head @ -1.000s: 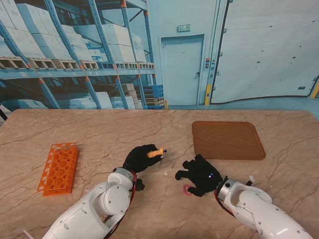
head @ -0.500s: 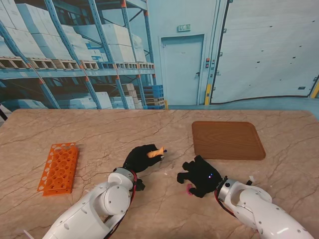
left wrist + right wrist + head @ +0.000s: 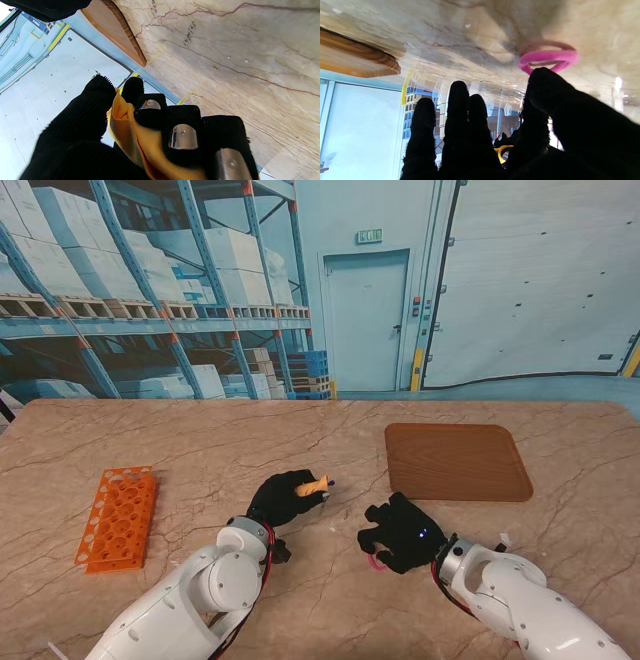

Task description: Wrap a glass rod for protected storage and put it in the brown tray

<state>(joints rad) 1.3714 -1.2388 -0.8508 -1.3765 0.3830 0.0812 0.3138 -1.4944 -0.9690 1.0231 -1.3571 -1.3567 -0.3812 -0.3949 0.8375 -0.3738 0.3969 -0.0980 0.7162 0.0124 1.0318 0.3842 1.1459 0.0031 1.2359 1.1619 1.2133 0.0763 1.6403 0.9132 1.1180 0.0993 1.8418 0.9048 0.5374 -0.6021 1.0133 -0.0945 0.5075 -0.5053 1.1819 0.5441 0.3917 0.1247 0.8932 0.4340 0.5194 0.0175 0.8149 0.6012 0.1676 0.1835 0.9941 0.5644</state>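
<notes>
My left hand is shut on an orange cloth bundle whose end pokes out past the fingers; in the left wrist view the cloth is folded between thumb and fingers. The glass rod itself is hidden from view. My right hand hovers low over the table with fingers spread, a pink elastic band caught at the tips of its thumb and index finger; the band sits just beyond the thumb in the right wrist view. The brown tray lies bare, farther from me on the right.
An orange test-tube rack lies on the left side of the marble table. A small white scrap lies on the table beside my right forearm. The tray's edge shows in the right wrist view.
My right hand has closed slightly in place on the pink band. My left hand and its cloth bundle have stayed put.
</notes>
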